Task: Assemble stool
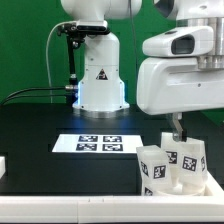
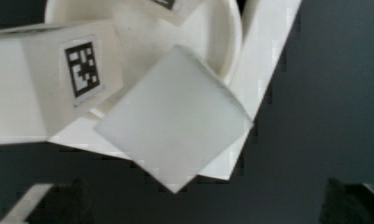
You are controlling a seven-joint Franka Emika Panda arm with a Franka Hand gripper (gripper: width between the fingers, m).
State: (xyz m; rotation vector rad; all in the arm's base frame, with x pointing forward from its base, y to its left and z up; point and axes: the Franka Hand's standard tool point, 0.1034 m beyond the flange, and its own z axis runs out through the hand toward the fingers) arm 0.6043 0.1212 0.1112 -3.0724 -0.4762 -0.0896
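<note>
Marker board (image 1: 98, 142) lies well off toward the exterior view's left of our pincer (image 1: 178, 134). We see the pincer spread wide, gripping nothing, hovering just above the legs (image 1: 172, 166), which cluster directly beneath it. We judge them light, stiff, smooth plastic; we would grasp one leg (image 2: 68, 85) across its flat sides.

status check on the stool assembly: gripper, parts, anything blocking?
Gripper open, empty, above the legs. Legs clustered at the exterior view's right, near the table edge. Marker board lies apart. Nothing blocking.
</note>
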